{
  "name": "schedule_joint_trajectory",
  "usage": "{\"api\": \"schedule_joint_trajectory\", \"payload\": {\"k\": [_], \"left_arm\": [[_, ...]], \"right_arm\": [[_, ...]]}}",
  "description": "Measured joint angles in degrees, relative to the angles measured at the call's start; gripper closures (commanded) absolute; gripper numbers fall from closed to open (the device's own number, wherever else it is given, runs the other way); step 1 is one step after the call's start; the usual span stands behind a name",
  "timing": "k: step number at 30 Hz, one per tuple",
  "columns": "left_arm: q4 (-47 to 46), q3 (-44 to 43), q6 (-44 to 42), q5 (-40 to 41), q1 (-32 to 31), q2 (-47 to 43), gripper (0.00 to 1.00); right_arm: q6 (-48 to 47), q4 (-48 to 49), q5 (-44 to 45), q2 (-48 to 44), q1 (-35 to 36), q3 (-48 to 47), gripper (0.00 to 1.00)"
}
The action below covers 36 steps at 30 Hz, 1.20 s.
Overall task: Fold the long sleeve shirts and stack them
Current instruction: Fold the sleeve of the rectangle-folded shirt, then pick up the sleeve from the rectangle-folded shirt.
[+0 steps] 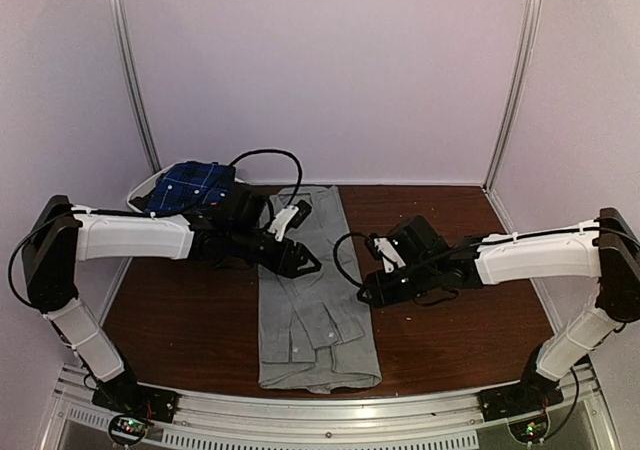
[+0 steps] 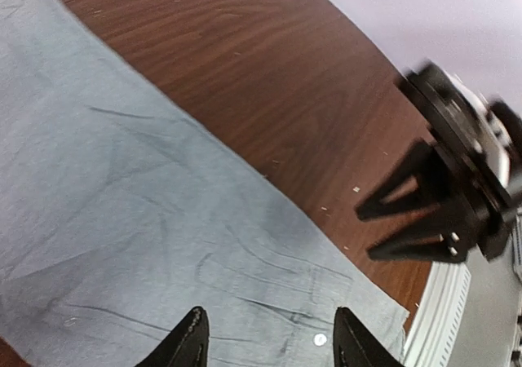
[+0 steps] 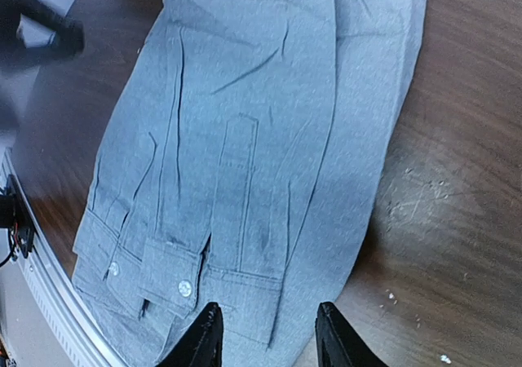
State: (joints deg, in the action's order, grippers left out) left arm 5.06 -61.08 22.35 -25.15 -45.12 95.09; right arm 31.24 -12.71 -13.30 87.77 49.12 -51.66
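Note:
A plain grey long sleeve shirt lies flat in a long narrow strip down the middle of the table, sleeves folded over its body, cuffs and white buttons near the front edge. A dark blue plaid shirt lies bunched at the back left. My left gripper hovers open and empty over the grey shirt's left side. My right gripper hovers open and empty at the grey shirt's right edge, above the folded cuffs. In the wrist views the left gripper and the right gripper hold nothing.
A white basket holds the plaid shirt at the table's back left corner. Dark wood table with pale walls and metal posts around it. A metal rail runs along the near edge.

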Motion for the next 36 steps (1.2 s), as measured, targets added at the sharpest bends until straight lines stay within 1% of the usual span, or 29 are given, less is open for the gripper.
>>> {"api": "schedule_joint_trajectory", "payload": {"k": [3,7,11,24,26,29,31,34,36], "left_arm": [[0.3,0.0,3.9,3.6,3.7,0.4,0.49],[0.7,0.0,6.9,6.0,6.4,1.4,0.49],[1.3,0.1,8.0,7.5,6.5,1.8,0.49],[1.6,0.6,8.9,8.6,6.5,1.9,0.49],[1.6,0.6,8.9,8.6,6.5,1.9,0.49],[1.6,0.6,8.9,8.7,6.5,1.9,0.49],[1.6,0.6,9.0,8.7,6.5,1.9,0.49],[1.6,0.7,9.1,8.8,6.5,1.9,0.49],[1.6,0.7,9.1,9.0,6.5,1.9,0.49]], "right_arm": [[0.6,-0.6,0.4,0.7,2.6,0.2,0.61],[1.8,-0.6,0.5,3.7,4.9,0.2,0.61],[3.5,-0.8,0.5,6.3,6.3,0.5,0.61],[6.7,0.3,-0.2,8.5,8.9,2.1,0.61],[6.7,0.6,-0.2,8.6,9.0,2.1,0.64],[7.0,0.6,-0.3,8.6,9.1,2.1,0.71],[7.2,0.5,-0.3,8.6,9.1,2.1,0.77],[8.0,0.5,-0.3,8.6,9.1,2.1,0.89],[8.2,0.4,-0.3,8.5,9.1,2.0,0.95]]}}
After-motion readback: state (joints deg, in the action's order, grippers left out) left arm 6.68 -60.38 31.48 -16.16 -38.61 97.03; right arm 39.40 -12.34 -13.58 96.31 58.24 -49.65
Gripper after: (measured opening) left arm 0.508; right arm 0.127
